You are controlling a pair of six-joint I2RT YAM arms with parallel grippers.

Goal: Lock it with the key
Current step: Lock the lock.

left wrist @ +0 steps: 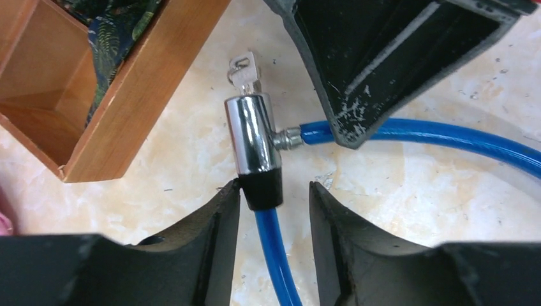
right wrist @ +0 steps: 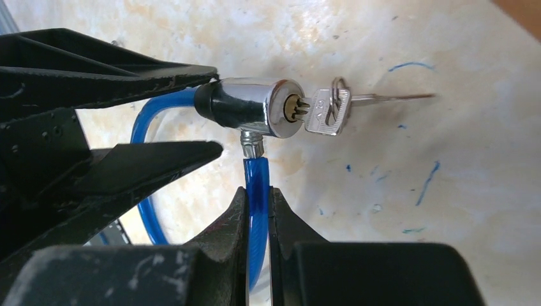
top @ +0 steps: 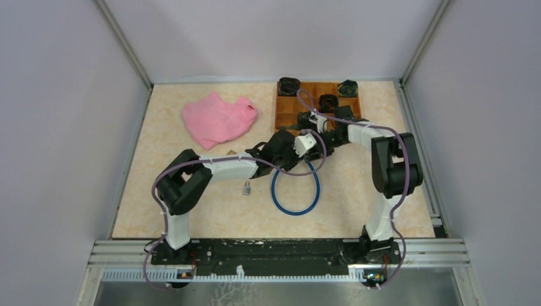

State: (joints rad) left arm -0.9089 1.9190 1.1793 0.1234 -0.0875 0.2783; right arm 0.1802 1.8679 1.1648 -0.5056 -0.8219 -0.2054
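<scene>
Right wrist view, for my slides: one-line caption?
Right tool pinches the blue cable beside the chrome lock, key inserted.

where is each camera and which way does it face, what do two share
Top external: fixed above and behind the bases, looking down on the table; left arm and right arm show whole.
Left wrist: on that arm, looking along the open left pincer at the lock barrel; its fingers show.
Right wrist: on that arm, looking along the right pincer, shut on the blue cable; its fingers show.
Shared: both wrist views hold the lock barrel, key, blue cable and the other arm's pincer.
</scene>
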